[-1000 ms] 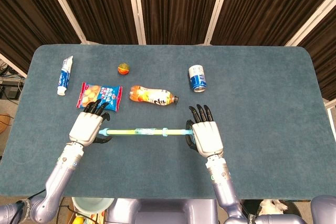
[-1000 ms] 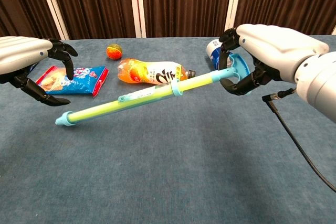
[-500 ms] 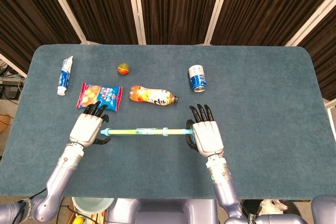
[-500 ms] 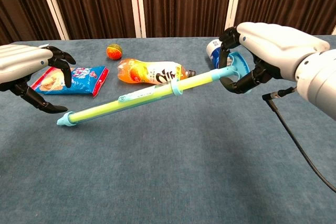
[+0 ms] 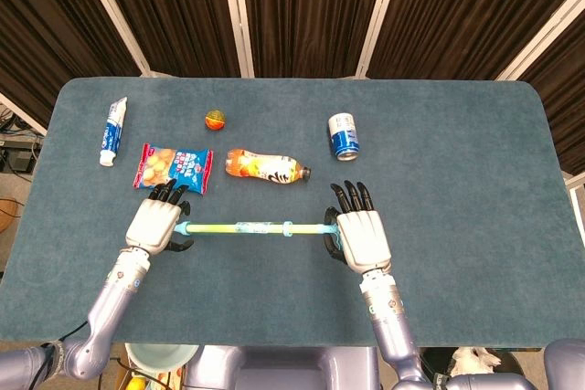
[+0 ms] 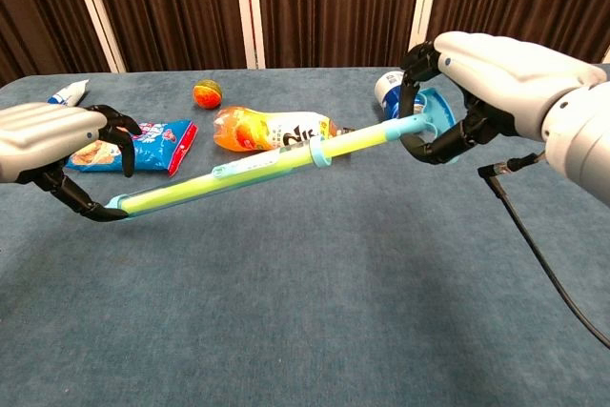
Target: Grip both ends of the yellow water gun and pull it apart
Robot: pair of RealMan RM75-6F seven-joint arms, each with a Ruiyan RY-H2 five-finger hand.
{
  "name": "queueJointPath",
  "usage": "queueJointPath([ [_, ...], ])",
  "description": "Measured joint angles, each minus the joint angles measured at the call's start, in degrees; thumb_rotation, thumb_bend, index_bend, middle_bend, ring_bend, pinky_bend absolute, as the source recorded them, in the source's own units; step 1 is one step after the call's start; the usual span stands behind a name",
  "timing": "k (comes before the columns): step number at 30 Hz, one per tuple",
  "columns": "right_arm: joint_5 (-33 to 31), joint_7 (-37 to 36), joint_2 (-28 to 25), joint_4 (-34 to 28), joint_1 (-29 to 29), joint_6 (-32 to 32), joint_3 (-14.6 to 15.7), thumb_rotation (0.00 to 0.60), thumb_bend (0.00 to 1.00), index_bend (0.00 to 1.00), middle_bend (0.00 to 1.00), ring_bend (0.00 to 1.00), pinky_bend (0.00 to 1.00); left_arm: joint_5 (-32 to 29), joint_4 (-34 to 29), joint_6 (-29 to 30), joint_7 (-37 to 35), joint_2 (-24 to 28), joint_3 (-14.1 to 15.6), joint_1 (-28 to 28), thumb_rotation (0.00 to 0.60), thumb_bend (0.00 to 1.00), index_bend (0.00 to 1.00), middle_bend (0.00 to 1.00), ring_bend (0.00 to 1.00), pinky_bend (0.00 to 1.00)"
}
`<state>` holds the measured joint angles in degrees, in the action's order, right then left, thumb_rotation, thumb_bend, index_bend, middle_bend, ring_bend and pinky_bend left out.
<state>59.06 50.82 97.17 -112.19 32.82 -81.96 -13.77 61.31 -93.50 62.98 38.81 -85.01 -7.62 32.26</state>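
The water gun (image 5: 251, 227) is being held up off the table (image 5: 457, 171), just in front of the orange bottle (image 5: 263, 166), stretched crosswise between the two hands. Its blue handle end is being clamped in the right hand (image 5: 359, 235), fingers curled round it, right in front of the can (image 5: 344, 133). At the other end the left hand (image 5: 155, 226) is being cupped around the tip; in the chest view the fingers (image 6: 112, 130) are arched over it and the thumb is hooked under, but whether the tip is actually being gripped can't be told. Relative to the bottle, a snack bag (image 5: 174, 167) is lying just left, a small ball (image 5: 216, 120) behind-left, and a tube (image 5: 112, 131) far left.
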Motion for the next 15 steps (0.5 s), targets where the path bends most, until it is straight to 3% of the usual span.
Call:
queueJointPath([
  [15,-0.7,0.1,-0.6,-1.4,0.4,-0.5,0.0,0.600,0.64,0.68,0.14,0.00,0.00,-1.5,3.9,-0.7,0.6,-3.3,0.7,1.7,0.600,0.20,0.45,0.10,0.00,0.12],
])
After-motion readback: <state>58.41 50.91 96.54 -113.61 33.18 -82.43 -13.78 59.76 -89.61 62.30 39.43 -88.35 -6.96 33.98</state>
